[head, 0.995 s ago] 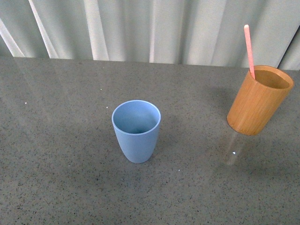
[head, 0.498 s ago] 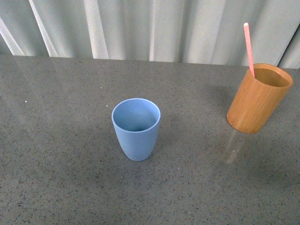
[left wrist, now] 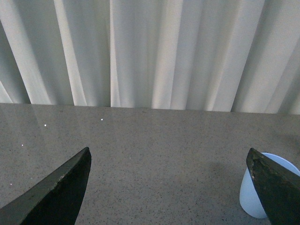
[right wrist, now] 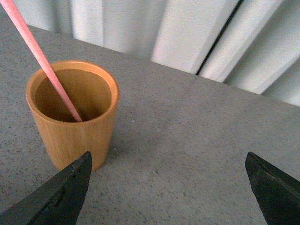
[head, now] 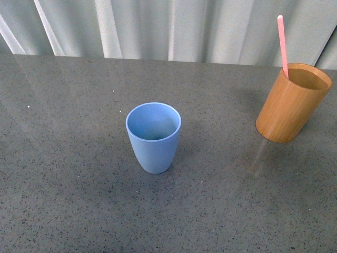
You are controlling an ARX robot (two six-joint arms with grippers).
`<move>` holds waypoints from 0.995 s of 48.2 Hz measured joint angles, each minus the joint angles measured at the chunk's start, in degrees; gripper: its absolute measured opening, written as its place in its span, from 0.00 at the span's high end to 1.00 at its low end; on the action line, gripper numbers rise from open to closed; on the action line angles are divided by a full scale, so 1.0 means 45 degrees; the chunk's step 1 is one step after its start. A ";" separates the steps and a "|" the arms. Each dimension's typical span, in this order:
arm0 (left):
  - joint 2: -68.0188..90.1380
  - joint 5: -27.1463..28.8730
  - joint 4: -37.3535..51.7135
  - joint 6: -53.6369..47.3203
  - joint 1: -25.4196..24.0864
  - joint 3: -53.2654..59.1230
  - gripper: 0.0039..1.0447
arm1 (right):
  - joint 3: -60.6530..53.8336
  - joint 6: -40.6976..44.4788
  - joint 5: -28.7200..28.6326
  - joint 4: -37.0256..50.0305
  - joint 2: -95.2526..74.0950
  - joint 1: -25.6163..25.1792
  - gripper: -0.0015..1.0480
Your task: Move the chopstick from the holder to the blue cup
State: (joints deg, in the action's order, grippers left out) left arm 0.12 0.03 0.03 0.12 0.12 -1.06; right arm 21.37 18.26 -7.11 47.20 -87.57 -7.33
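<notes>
The light blue cup [head: 153,136] stands upright in the middle of the grey table, and nothing shows inside it. At the far right the orange-brown wooden holder [head: 292,103] holds one pink chopstick [head: 283,45] that sticks up past its rim. Neither arm shows in the front view. My left gripper [left wrist: 168,187] is open over bare table, with the blue cup [left wrist: 255,194] just beyond one finger. My right gripper [right wrist: 168,190] is open too; the holder [right wrist: 72,112] with the chopstick [right wrist: 40,56] leaning inside stands beside one finger, apart from it.
A pale pleated curtain [head: 168,26] hangs along the table's far edge. The grey speckled tabletop [head: 79,174] stretches between and around the two cups.
The front view has shifted: both cups and the curtain's lower edge sit slightly higher in the picture than before. The cups keep their places relative to each other.
</notes>
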 joint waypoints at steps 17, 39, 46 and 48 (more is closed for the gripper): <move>0.0000 -0.0005 0.0000 0.0000 0.0000 0.0000 0.06 | 0.2890 -0.1185 -0.0461 0.0078 -0.2652 0.1520 0.10; 0.0000 -0.0005 0.0000 0.0000 0.0000 0.0000 0.06 | 0.5445 -0.1350 -0.0447 -0.0801 -0.4245 0.2671 0.10; 0.0000 -0.0005 0.0000 0.0000 0.0000 0.0000 0.06 | 0.5931 -0.1341 -0.0335 -0.0996 -0.4624 0.2992 0.10; 0.0000 -0.0005 0.0000 0.0000 0.0000 0.0000 0.06 | 0.6037 -0.1336 -0.0296 -0.1001 -0.4736 0.3070 0.10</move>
State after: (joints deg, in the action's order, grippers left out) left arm 0.12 0.01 0.03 0.12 0.12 -1.06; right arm 48.53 12.25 -8.45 42.70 -108.88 6.48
